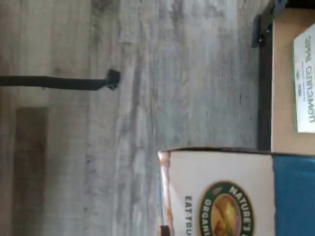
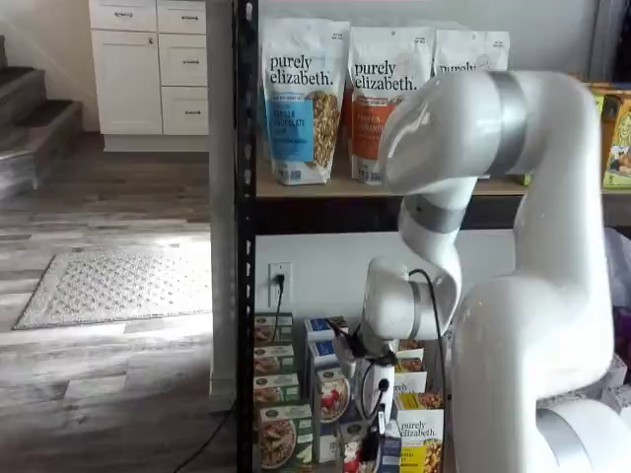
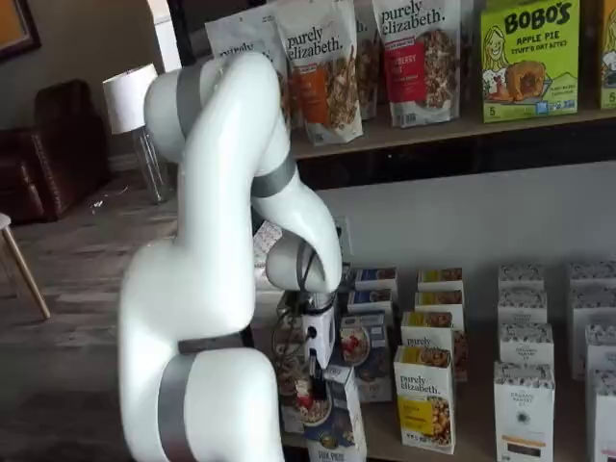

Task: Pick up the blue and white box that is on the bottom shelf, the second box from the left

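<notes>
Closest to the wrist camera is the blue and white box, its white band with a round green "Nature's" logo filling much of the view and the blue part beside it. Behind it lie grey wood-plank floor, a black cable crossing it, and a black shelf post edging a tan shelf board with a white carton on it.

In both shelf views the white arm stands between camera and rack, bent down so the gripper points at the front of the bottom shelf. Its white body and black fingers hang right at a blue and white carton at the front of its column, which seems lifted and tilted, though whether it is clear of the shelf cannot be told. The fingers appear side-on and partly hidden, so whether they pinch the box cannot be told.

Beside it stand green cartons on one side and yellow "purely elizabeth" cartons on the other, with more blue ones in rows behind.

Farthest up, granola bags line the wood-topped shelf, with a green BOBO'S box
</notes>
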You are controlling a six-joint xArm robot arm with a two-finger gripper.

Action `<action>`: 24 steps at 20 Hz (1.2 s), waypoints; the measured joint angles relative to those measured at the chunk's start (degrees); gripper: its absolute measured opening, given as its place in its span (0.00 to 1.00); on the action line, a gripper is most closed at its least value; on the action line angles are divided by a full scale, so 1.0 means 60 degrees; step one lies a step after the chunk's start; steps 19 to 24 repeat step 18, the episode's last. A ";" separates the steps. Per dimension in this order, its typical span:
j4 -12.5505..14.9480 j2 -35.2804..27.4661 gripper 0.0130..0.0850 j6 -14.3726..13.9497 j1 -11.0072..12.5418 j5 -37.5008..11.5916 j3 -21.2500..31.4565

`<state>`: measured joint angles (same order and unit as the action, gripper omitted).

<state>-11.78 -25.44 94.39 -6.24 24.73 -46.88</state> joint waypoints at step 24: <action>0.0114 0.5444 0.50 -0.0716 -0.0299 0.2592 0.2586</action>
